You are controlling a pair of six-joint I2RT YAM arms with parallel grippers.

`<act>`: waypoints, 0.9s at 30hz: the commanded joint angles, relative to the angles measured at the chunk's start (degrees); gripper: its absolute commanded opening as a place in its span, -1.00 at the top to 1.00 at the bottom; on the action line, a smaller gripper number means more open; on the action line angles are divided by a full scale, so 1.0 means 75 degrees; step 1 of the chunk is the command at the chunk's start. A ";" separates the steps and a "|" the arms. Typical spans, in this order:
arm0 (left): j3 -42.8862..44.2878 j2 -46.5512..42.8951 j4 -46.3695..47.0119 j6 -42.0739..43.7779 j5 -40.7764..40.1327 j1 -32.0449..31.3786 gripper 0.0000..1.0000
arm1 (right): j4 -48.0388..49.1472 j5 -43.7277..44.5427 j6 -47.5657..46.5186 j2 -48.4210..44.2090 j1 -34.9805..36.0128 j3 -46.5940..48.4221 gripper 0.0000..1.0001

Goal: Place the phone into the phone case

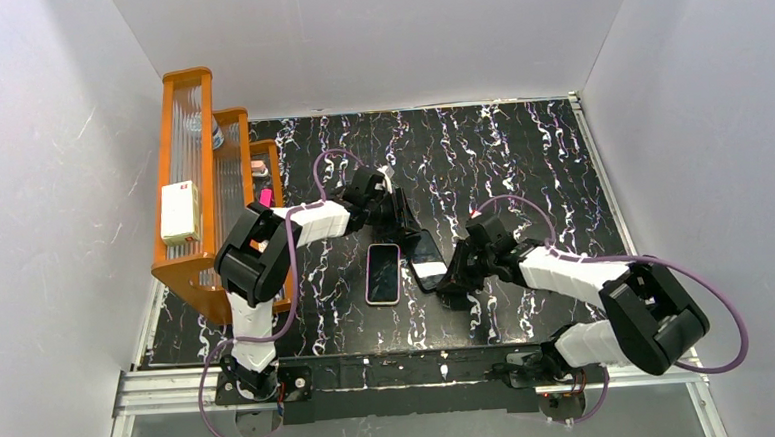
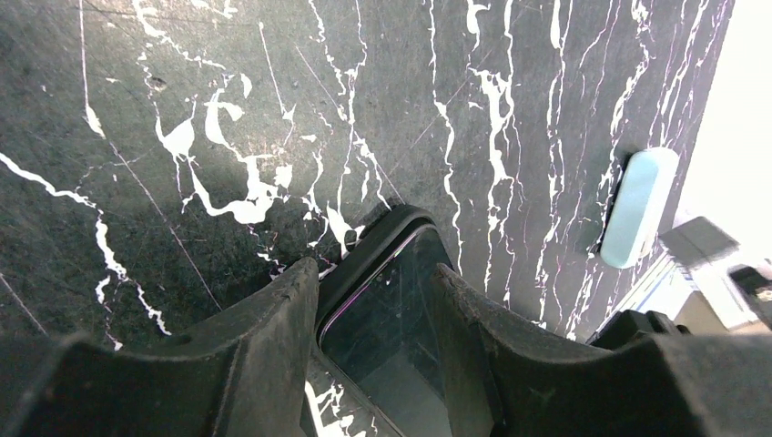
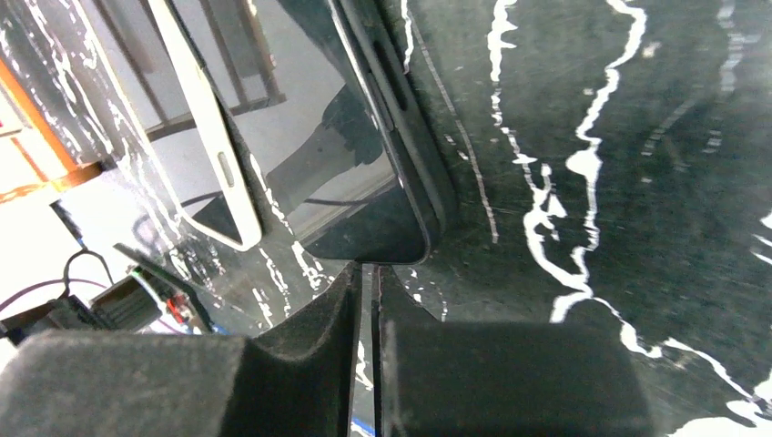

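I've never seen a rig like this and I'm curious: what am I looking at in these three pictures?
These are two robot arms bolted to a black marbled table. The wide picture looks down from above; the other two come from cameras on each wrist. The left gripper is partly open around the far end of a black phone. The right gripper, shut and empty, sits at its near end. A pink phone case lies beside it, and an orange rack stands at the left.
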 commanded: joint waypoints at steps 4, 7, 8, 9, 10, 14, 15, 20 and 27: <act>-0.0320 -0.0271 -0.1649 -0.0108 0.0514 -0.0545 0.07 | -0.0496 0.1983 -0.0195 -0.0958 -0.0191 -0.0052 0.58; -0.0342 -0.0293 -0.1675 -0.0171 0.0526 -0.0582 0.07 | -0.0653 0.2151 -0.0102 -0.1328 -0.0210 -0.0209 0.49; -0.0337 -0.0302 -0.1676 -0.0179 0.0557 -0.0602 0.07 | -0.0638 0.2149 -0.0072 -0.1386 -0.0221 -0.0253 0.49; -0.0339 -0.0303 -0.1676 -0.0180 0.0586 -0.0623 0.07 | -0.0633 0.2140 -0.0058 -0.1398 -0.0223 -0.0279 0.48; -0.0320 -0.0303 -0.1676 -0.0190 0.0609 -0.0645 0.07 | -0.0638 0.2144 -0.0039 -0.1364 -0.0217 -0.0286 0.48; -0.0348 -0.0352 -0.1604 -0.0246 0.0763 -0.0729 0.07 | -0.0539 0.2320 -0.0134 -0.1304 -0.0243 -0.0237 0.48; -0.0395 -0.0384 -0.1571 -0.0275 0.0772 -0.0742 0.06 | -0.0468 0.2351 -0.0196 -0.1314 -0.0285 -0.0232 0.47; -0.0600 -0.0504 -0.1258 -0.0498 0.0950 -0.0839 0.07 | -0.0361 0.1970 -0.0617 -0.1053 -0.0892 -0.0028 0.43; -0.0748 -0.0531 -0.1042 -0.0682 0.0976 -0.1001 0.11 | -0.0415 0.1659 -0.0783 -0.1082 -0.1158 -0.0066 0.67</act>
